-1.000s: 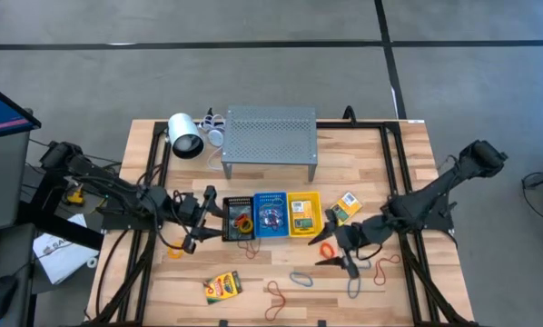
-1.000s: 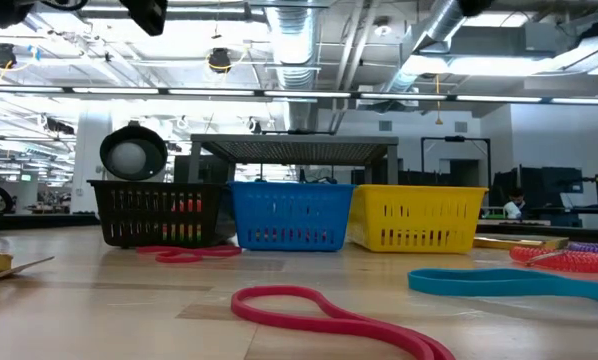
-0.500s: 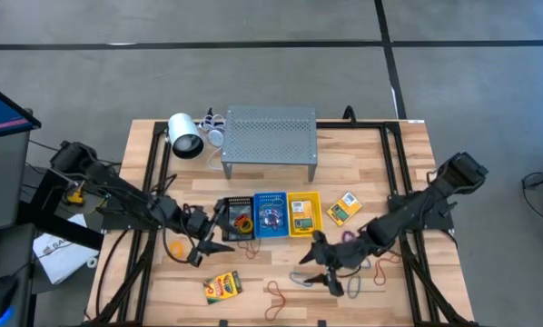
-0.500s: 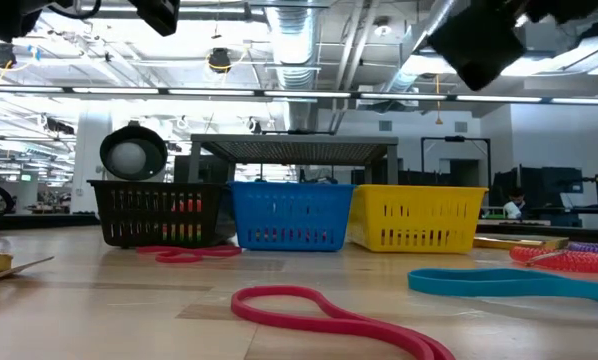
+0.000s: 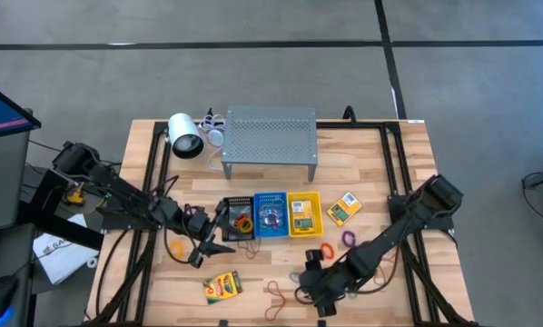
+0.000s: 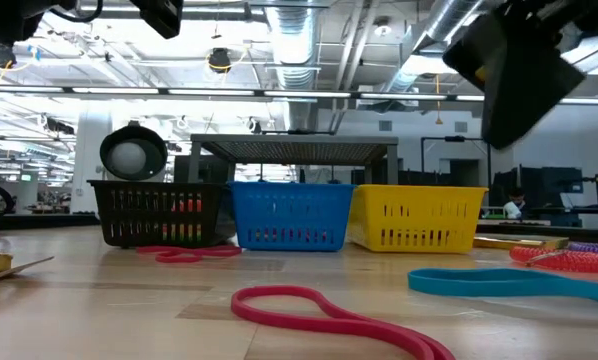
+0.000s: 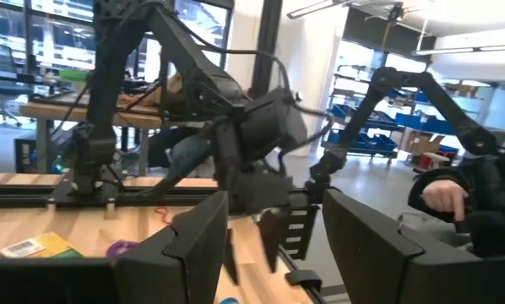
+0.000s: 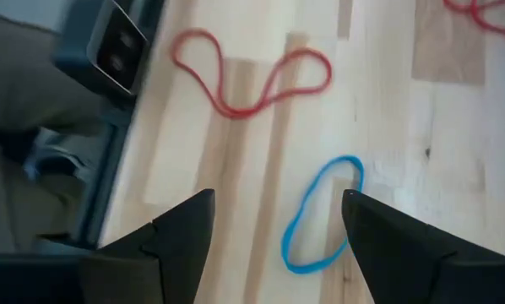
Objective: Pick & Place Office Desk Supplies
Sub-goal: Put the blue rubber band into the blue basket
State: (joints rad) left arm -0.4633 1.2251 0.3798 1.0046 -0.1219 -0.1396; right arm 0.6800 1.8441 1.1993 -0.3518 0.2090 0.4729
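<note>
— What has changed since a moment ago?

— The right gripper (image 5: 319,289) has swung away from the yellow plastic basket (image 5: 304,214) toward the table's near edge; it now hangs over the blue rubber-band loop (image 8: 323,214), where half a second back it was closer to the basket. The left gripper (image 5: 210,238) has barely moved and waits just beside the black mesh basket (image 5: 238,218).

— And the surface, the room?

— A pale wooden table (image 5: 371,154) with black rails, on a grey concrete floor. Seen level, the black, blue (image 6: 290,214) and yellow baskets stand in a row, with ceiling ducts and strip lights behind.

— Where are the supplies relative to the right gripper?

— The blue loop lies flat on the wood between its two dark fingers (image 8: 181,230) in the wrist view, untouched; a red loop (image 8: 251,73) lies just beyond. A crayon box (image 5: 222,287) rests on the near side of the black basket, a small yellow packet (image 5: 345,208) beside the yellow one.

— The jaws?

— Both pairs stand partly open — each holding nothing.
</note>
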